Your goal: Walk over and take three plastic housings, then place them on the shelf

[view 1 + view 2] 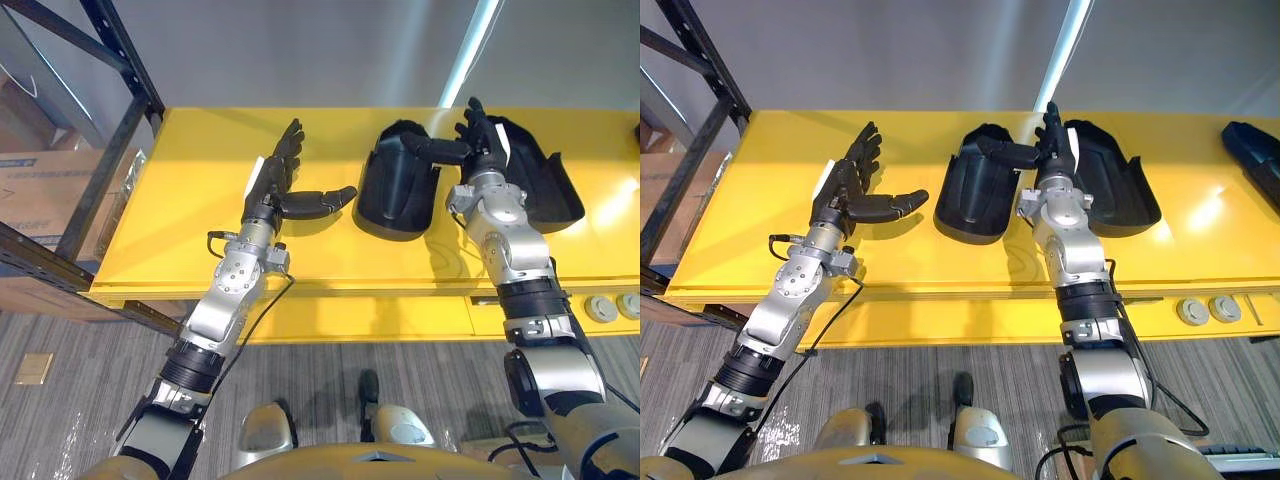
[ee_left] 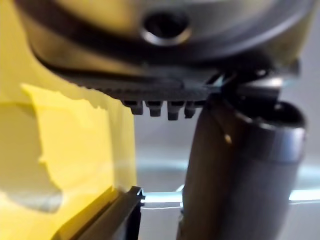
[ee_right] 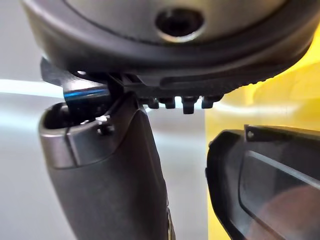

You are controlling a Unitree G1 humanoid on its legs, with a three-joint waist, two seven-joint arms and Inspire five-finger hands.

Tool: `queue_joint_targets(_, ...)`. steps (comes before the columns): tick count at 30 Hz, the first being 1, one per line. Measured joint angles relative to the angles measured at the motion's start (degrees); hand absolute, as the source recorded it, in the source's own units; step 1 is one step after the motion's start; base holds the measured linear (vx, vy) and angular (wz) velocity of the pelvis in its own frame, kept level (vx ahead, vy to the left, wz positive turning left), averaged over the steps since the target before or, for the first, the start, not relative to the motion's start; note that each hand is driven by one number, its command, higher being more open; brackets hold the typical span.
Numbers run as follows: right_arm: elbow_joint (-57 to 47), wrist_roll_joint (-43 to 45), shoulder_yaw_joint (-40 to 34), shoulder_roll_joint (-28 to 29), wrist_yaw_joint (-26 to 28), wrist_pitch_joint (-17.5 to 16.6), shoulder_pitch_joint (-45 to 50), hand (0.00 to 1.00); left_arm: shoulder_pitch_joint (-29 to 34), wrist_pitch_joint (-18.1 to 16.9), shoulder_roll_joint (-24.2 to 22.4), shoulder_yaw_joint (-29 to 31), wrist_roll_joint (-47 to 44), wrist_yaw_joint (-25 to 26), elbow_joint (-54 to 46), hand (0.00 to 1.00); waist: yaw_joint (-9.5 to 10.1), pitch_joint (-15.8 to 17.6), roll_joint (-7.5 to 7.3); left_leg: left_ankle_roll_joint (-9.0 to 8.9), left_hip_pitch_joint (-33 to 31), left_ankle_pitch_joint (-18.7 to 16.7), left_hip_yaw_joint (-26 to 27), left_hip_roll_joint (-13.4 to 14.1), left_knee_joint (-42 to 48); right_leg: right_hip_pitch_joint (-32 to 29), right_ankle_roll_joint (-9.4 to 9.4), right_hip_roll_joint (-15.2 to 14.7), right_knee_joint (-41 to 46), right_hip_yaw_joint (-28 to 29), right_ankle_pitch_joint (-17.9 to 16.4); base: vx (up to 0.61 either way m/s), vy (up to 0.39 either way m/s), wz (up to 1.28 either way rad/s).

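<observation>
Two black plastic housings lie side by side on the yellow table [image 1: 200,240]: the left housing [image 1: 395,185] and the right housing [image 1: 548,180]. A third housing [image 1: 1255,150] sits at the table's far right edge. My right hand [image 1: 480,135] is open between the two middle housings, fingers straight, with its thumb reaching left over the left housing's top. The right wrist view has the left housing close beside the thumb. My left hand [image 1: 280,180] is open over bare table, its thumb pointing at the left housing without touching it.
A black shelf frame [image 1: 110,130] stands at the left end of the table, with a cardboard box [image 1: 40,190] behind it. Two round silver discs [image 1: 600,308] lie on the table's lower front ledge at the right. Grey carpet lies below.
</observation>
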Motion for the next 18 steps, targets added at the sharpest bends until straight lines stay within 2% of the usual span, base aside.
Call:
queue_joint_targets(9,4.78,1.51,0.82,-0.05,2.92,0.42,-5.27,1.00,-3.82,0.45,0.10,-0.76,-2.64,-2.21,0.99,1.00,-0.07,4.06,0.90,0.04,-0.41,-0.10,-0.26,-0.19,0.67,-0.08,-0.19,-0.14,0.03,-0.04,0.20,-0.02,0.006,0.01)
queue_joint_targets(18,6.33,1.67,2.21,-0.40,3.94,0.41,-9.11,1.00,-5.38,1.80,-0.12,-3.42,-7.34,-4.68,1.56,1.00,-0.09,5.76,1.63,0.08,-1.55,-0.10,-0.05,-0.06,0.86,-1.18,-0.37,0.01,0.05,0.04,0.34,-0.04,-0.004,0.00)
